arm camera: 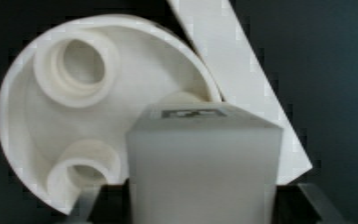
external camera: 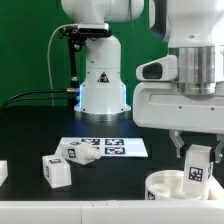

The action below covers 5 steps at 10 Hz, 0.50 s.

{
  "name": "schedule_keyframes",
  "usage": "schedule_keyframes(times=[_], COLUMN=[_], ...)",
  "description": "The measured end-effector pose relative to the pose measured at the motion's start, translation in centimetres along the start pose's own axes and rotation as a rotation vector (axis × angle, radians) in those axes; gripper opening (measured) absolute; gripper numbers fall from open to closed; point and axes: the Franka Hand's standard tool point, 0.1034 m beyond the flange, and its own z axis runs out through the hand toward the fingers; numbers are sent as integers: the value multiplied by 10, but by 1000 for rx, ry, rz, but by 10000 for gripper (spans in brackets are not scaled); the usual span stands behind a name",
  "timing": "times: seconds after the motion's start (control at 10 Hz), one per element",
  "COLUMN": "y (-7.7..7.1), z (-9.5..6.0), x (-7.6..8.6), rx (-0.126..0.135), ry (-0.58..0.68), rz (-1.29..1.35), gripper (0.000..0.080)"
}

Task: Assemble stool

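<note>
**Leg held over the seat**

My gripper (external camera: pixel 196 154) is closed narrow on one stool leg (external camera: pixel 198 172), held upright with its tag facing the exterior camera. The leg is right over the round seat (external camera: pixel 166 187), which lies near the surface's front corner on the exterior view's right. I cannot tell whether they touch. The wrist view shows two open sockets (arm camera: pixel 78 65) in the seat. Two loose legs (external camera: pixel 57 170) lie beside the marker board (external camera: pixel 118 148), mid-surface.

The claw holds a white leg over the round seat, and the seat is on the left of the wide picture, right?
Not quite: the exterior view shows the seat at its right, not left. The gripper does hold a leg over it.
</note>
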Motion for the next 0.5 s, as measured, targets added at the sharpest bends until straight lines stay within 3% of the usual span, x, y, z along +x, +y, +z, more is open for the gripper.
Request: schedule_keyframes(times=[0.4, 0.5], y=[-1, -4], z=[1, 2], x=[-2, -4], rx=[66, 96], ry=[-19, -37], rz=[583, 802], gripper=[336, 336])
